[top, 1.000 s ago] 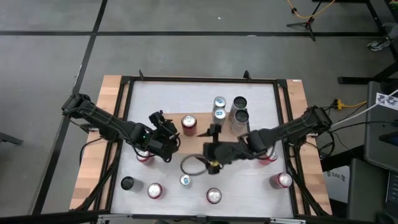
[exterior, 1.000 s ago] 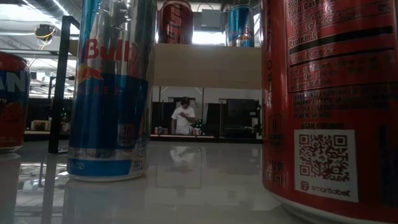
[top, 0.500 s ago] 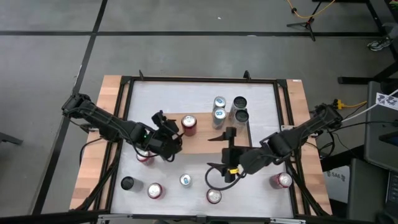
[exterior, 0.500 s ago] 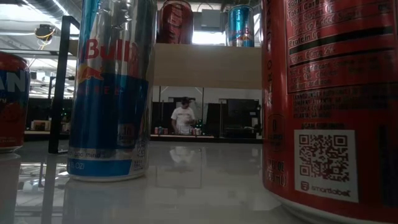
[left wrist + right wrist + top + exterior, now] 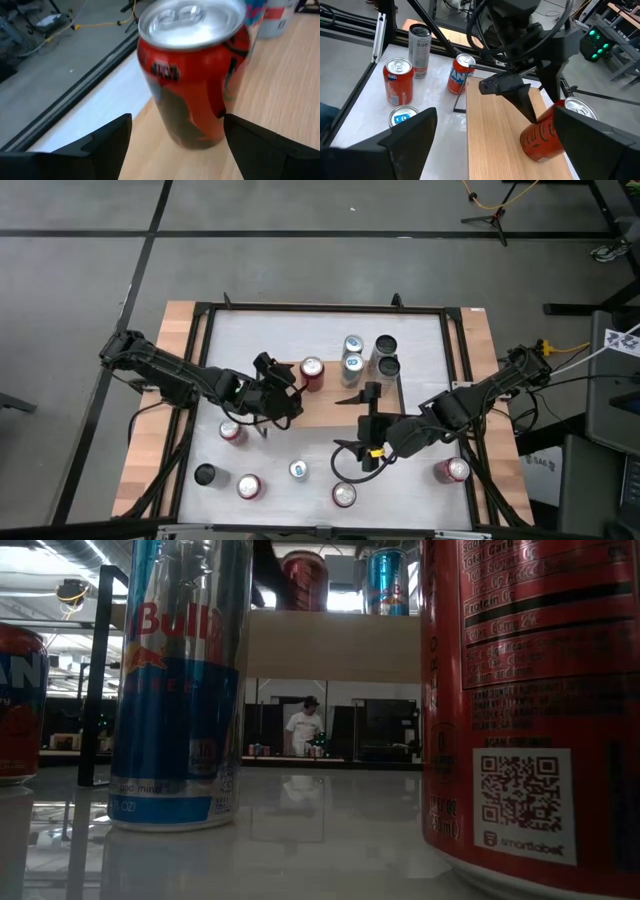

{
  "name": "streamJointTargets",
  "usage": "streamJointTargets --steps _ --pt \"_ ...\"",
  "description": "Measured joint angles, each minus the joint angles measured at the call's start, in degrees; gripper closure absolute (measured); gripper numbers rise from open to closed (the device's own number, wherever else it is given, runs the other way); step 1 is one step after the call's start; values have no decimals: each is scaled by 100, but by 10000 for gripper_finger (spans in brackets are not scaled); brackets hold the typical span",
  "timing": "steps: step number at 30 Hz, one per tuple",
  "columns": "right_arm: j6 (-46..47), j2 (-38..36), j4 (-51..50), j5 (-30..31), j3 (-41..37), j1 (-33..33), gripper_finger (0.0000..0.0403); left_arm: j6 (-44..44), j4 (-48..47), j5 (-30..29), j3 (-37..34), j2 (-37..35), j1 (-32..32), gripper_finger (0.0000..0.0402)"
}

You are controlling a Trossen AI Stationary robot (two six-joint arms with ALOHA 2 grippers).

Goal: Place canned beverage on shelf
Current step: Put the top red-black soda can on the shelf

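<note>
red can [image 5: 312,371], glossy metal cylinder with a silver pull-tab lid, tilted on the pale wood-grain shelf [image 5: 322,408] near its far left corner. left gripper [image 5: 292,393] straddles it, dark fingers spread, one finger against its side. right gripper [image 5: 368,423], fingers wide apart and holding nothing, hovers over the shelf's front edge.
</note>
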Motion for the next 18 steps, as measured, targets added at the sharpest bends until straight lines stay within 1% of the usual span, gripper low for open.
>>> streamJointTargets --steps 6,12,18 --pt "0 1 -29 0 1 1 17 270 437 18 0 0 236 95" --pt "0 2 -77 1 1 0 17 392 480 91 -1 0 399 95" --pt "31 -89 -206 327 1 2 17 478 416 162 0 0 275 95"
